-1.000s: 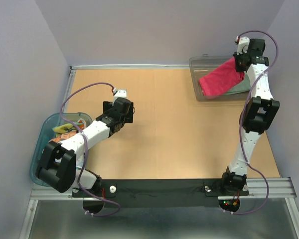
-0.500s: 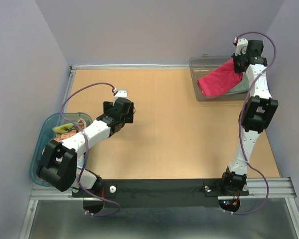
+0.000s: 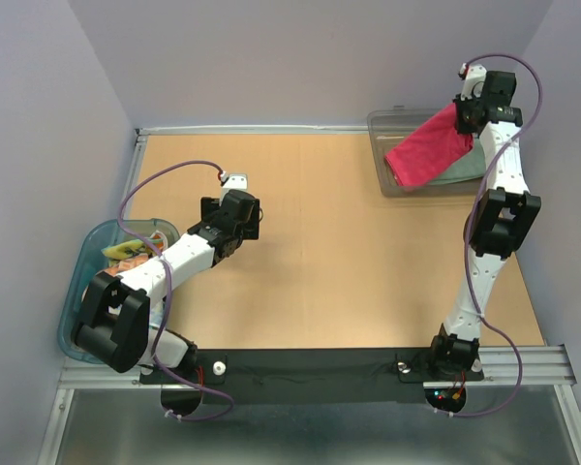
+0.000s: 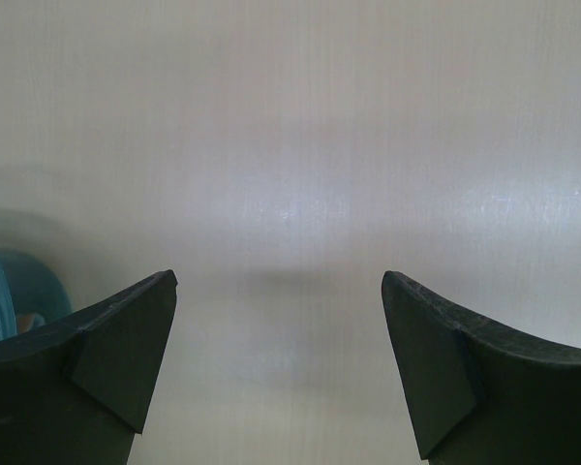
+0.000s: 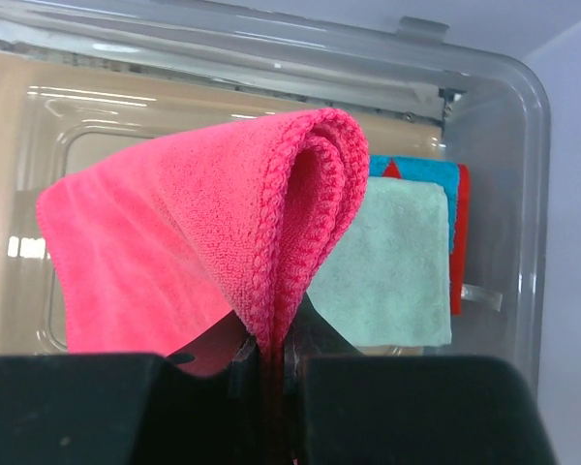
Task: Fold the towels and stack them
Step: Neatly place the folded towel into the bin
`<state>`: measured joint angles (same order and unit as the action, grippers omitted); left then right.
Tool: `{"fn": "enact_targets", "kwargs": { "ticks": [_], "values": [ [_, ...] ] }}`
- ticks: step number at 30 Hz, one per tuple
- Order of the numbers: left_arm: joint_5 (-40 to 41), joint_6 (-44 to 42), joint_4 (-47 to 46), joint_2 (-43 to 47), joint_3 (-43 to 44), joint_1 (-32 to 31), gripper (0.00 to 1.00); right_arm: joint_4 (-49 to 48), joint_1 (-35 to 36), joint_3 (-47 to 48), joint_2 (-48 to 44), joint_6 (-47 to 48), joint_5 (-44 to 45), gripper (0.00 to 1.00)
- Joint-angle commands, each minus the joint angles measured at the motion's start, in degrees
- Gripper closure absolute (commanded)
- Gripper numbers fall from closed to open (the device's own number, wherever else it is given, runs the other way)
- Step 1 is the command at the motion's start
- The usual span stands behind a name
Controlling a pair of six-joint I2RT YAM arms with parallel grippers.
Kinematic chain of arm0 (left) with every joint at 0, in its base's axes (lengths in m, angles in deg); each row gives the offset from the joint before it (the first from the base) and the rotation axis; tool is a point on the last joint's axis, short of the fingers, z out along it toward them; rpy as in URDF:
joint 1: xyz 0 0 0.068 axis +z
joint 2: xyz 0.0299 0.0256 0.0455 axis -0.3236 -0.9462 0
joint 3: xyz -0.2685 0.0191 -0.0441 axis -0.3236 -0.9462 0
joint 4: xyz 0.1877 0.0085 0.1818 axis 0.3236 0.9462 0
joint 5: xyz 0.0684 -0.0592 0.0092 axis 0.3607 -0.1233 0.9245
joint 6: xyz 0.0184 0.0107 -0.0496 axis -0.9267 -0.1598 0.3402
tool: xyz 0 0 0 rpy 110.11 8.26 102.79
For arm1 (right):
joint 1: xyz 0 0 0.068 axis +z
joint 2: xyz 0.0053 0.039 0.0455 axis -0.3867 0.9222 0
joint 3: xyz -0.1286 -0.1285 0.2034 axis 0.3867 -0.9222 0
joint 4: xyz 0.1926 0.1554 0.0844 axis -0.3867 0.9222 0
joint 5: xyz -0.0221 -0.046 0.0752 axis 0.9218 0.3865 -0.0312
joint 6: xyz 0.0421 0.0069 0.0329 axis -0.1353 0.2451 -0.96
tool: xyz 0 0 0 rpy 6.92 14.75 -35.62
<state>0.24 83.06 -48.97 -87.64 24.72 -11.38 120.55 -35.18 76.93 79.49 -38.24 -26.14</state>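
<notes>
A folded magenta pink towel (image 3: 426, 150) (image 5: 203, 223) hangs over the clear grey bin (image 3: 382, 131), pinched at its edge by my right gripper (image 3: 462, 118) (image 5: 271, 334), which is shut on it. Inside the bin lies a folded teal towel (image 5: 392, 266) on top of a striped blue and red one (image 5: 445, 179). More towels, yellow and orange (image 3: 126, 252), sit crumpled in the blue-rimmed tub (image 3: 77, 281) at the left. My left gripper (image 3: 234, 184) (image 4: 279, 291) is open over bare table, holding nothing.
The bin's far wall and rim (image 5: 271, 44) stand just behind the hanging towel. The table's back edge (image 3: 252, 129) meets the wall. A black rail (image 3: 310, 373) carries both arm bases at the near edge.
The right gripper has lifted slightly up and to the right with the pink towel above the bin. The left arm has not moved.
</notes>
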Motion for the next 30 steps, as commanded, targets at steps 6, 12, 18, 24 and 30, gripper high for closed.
{"fn": "enact_targets", "kwargs": {
  "ticks": [6,12,18,24,30],
  "values": [
    [1.0,-0.7,-1.0,0.1,0.2,0.1,0.01,-6.0,-1.2,-1.3,-0.2,-3.0,9.4,1.0],
    [1.0,-0.9,-0.8,0.1,0.1,0.1,0.01,-9.4,-2.2,-3.4,1.2,-4.9,9.1,1.0],
    [0.5,-0.9,-0.7,-0.2,0.2,0.1,0.01,-11.1,-2.7,-5.2,3.5,-6.3,11.5,1.0],
    [0.5,-1.0,-0.6,-0.6,0.3,0.1,0.01,-13.8,-3.8,-6.8,5.5,-8.8,15.2,1.0],
    [0.4,-1.0,-0.5,-0.7,0.3,0.1,0.01,-16.1,-4.9,-8.5,6.7,-9.7,17.1,0.99]
  ]
}}
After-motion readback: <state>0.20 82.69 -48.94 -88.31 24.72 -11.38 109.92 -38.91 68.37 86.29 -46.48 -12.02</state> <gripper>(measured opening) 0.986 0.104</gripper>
